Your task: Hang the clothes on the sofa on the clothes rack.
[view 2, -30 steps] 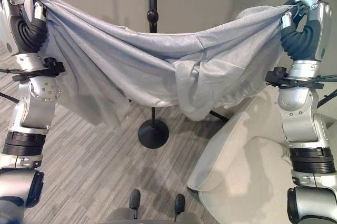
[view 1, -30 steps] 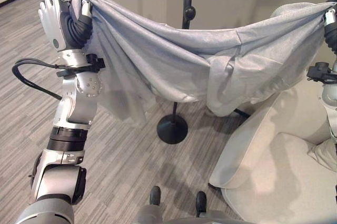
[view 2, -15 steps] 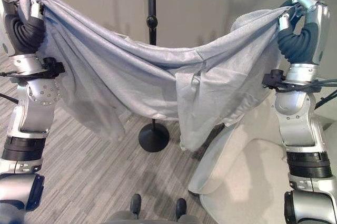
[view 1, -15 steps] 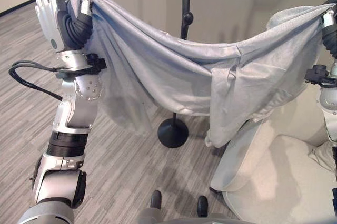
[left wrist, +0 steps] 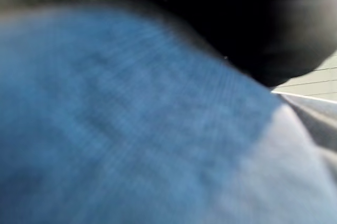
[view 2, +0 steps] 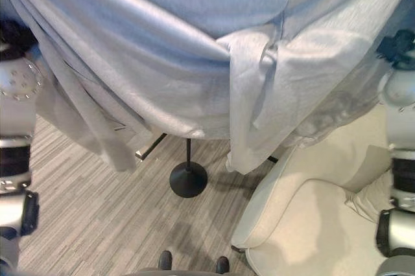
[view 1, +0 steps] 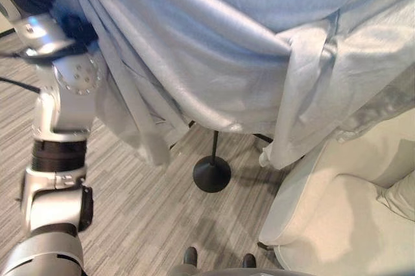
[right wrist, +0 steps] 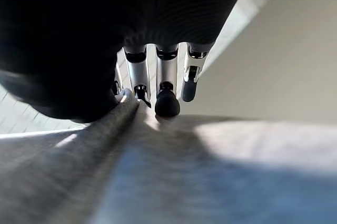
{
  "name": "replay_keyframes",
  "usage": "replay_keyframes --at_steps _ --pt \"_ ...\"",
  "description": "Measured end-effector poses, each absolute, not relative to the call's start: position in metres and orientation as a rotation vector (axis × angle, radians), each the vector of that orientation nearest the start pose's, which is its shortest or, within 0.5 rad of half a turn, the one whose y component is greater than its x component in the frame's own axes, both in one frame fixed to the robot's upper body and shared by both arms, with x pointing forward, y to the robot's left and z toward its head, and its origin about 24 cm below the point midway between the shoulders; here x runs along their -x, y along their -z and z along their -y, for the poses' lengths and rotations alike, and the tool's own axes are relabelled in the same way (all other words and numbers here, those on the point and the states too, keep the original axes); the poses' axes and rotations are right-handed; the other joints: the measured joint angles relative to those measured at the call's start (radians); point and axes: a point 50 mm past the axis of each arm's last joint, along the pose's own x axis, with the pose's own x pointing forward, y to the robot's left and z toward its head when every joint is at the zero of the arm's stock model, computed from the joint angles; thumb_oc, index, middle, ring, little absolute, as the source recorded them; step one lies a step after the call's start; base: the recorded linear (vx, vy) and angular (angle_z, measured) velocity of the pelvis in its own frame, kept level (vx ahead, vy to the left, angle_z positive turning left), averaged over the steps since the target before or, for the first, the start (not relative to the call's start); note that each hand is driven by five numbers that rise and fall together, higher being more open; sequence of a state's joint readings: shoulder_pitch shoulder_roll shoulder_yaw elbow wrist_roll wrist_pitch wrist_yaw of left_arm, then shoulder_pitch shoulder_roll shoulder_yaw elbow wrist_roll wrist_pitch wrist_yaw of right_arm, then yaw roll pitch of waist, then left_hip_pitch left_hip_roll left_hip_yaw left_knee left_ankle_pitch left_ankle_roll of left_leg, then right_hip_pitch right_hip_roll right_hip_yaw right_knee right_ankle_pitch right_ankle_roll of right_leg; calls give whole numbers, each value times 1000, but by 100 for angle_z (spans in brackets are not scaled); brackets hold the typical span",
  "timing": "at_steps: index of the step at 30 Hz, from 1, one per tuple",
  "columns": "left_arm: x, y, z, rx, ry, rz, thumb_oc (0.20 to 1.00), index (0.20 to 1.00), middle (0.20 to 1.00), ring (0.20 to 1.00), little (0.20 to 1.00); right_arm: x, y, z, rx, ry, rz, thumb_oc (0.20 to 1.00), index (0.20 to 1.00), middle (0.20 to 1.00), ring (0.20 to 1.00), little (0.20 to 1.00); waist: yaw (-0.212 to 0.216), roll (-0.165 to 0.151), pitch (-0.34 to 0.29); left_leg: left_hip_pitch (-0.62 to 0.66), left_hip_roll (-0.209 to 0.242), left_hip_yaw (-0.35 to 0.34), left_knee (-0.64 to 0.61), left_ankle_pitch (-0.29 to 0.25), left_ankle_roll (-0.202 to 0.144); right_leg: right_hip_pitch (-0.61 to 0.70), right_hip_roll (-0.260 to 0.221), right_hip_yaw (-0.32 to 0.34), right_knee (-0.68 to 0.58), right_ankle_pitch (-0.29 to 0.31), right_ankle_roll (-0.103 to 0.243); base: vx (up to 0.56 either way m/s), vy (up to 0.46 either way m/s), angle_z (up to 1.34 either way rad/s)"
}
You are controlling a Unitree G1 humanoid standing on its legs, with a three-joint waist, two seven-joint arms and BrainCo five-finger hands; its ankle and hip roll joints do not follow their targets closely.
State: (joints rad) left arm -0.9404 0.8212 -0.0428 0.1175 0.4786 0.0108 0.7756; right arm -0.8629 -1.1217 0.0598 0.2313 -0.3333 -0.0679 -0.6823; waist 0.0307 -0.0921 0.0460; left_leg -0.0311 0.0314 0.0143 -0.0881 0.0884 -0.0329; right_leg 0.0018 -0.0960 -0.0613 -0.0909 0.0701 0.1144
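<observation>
One big grey garment [view 1: 214, 49] is stretched out high in front of me, sagging over the cream sofa [view 2: 305, 218] and the clothes rack [view 1: 212, 172] base on the floor. My right hand [right wrist: 158, 84] has its fingers curled down onto the cloth's edge. My left hand's gripping the cloth too.

Grey striped wood-look flooring [view 1: 142, 218] runs underneath, its planks laid on a diagonal. A cream upholstered sofa [view 2: 311, 224] fills the lower right corner, smooth and pale, with a dark foot showing at its front edge. Soft light falls from above, leaving a faint shadow on the floor beside the sofa.
</observation>
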Motion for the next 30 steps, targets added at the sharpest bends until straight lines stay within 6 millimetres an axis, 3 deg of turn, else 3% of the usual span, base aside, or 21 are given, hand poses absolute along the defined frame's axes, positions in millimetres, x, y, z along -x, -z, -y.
replay_keyframes --at_steps 3,6,10,13,16,22,30 --pt "-302 -398 -222 -948 -935 1251 200 200 200 200 200 -290 -407 299 1187 999 1006 200 200 200 200 200 -4 -5 -7 -1 1 0 0 4 -3 -2 1 -1 0 2 1 13 0 0" --pt "-318 -418 -209 -1034 -885 1216 200 200 200 200 200 -305 -432 292 1255 997 925 200 200 200 200 200 -8 -6 -18 -13 1 0 0 4 -3 -14 0 -2 0 1 1 -11 -2 0" --pt "-331 -419 -207 -1137 -848 1148 200 200 200 200 200 -320 -434 283 1259 955 861 200 200 200 200 200 -23 -7 -38 -46 1 -5 0 8 -3 -44 1 -4 0 2 0 -31 -9 3" --pt "-350 -407 -207 -1224 -794 1033 200 200 200 200 200 -344 -415 280 1249 893 740 200 200 200 200 200 -27 -5 -45 -97 0 -8 0 21 -4 -96 2 -5 0 12 -6 -65 -16 3" --pt "-355 -403 -208 -1244 -782 991 200 200 200 200 200 -351 -407 279 1259 854 690 200 200 200 200 200 -28 -3 -45 -150 1 -10 0 32 -7 -147 3 -7 0 23 -11 -34 -10 2" --pt "-370 -383 -217 -1234 -766 874 200 200 200 200 200 -373 -364 271 1251 741 585 200 200 200 200 200 -29 0 -36 -179 0 -13 1 34 -7 -173 7 -7 1 23 -10 -22 -7 2" --pt "-380 -360 -240 -1306 -779 722 200 200 200 200 200 -388 -313 271 1171 661 450 200 200 200 200 200 -31 3 45 -200 0 -15 0 39 -11 -194 7 -9 1 26 -8 -5 1 0"
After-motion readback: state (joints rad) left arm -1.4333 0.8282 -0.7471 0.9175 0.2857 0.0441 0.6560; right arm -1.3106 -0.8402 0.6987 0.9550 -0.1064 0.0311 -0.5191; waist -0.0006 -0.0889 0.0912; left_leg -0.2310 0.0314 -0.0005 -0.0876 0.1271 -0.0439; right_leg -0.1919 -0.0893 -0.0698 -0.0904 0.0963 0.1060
